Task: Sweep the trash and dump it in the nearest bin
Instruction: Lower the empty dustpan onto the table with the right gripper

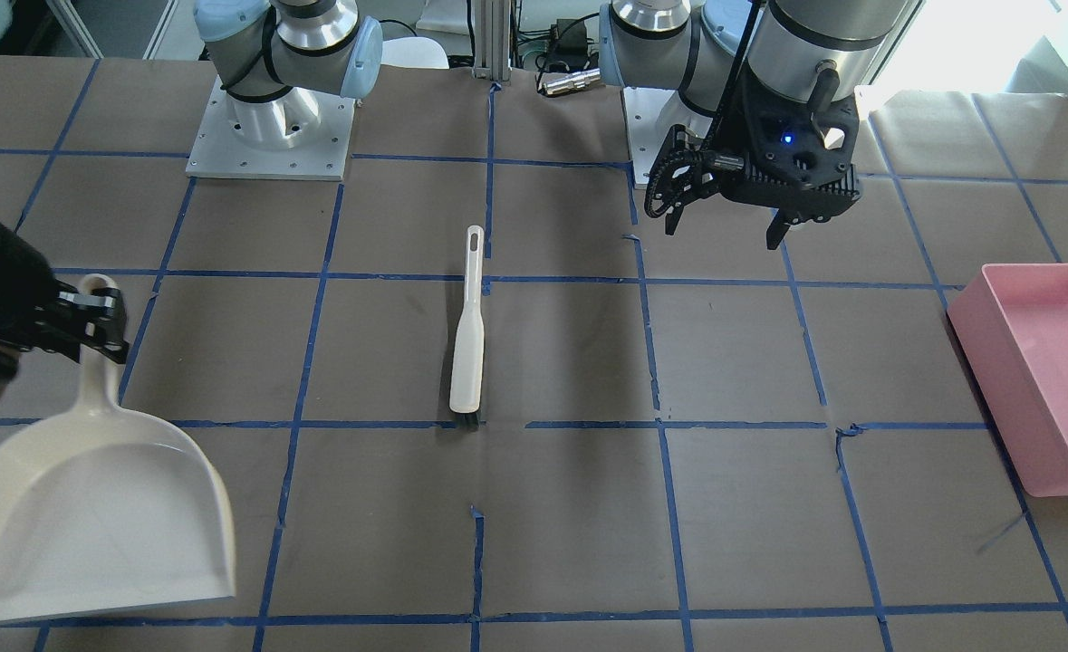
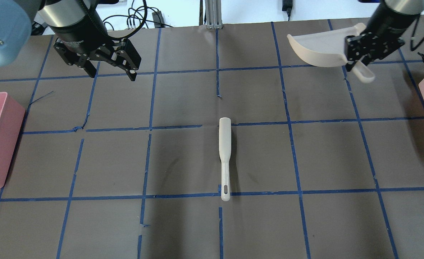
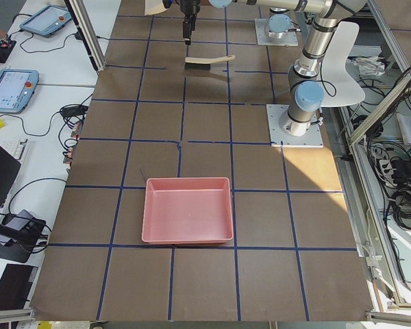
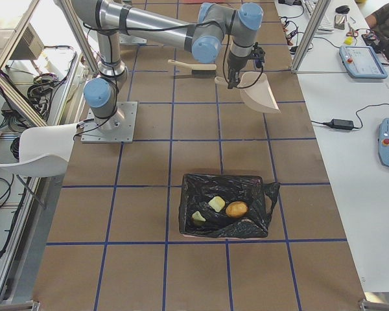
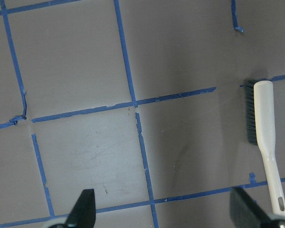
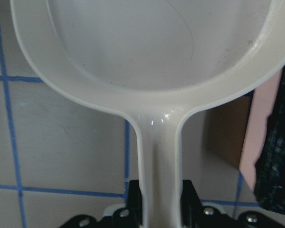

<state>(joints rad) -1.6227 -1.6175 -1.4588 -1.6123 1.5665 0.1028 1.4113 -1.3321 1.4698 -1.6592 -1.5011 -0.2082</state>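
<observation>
While right claw [image 1: 99, 321] clamps the dustpan [image 1: 90, 516] handle and left claw [image 1: 724, 234] hangs released, the brush [image 1: 466, 335] looks light, stiff, slick: pinch mid-handle.

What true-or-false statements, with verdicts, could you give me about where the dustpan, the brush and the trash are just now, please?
1. The right hand grips the white plastic dustpan by its handle. True.
2. The left hand holds the white-handled dark-bristled brush. False: that hand is open and empty, and the brush lies on the brown taped table.
3. The yellow and orange trash pieces lie in the bright pink rectangular tub. False: they lie in the black-bag-lined bin.
4. The dustpan's scoop holds no visible trash pieces. True.
</observation>
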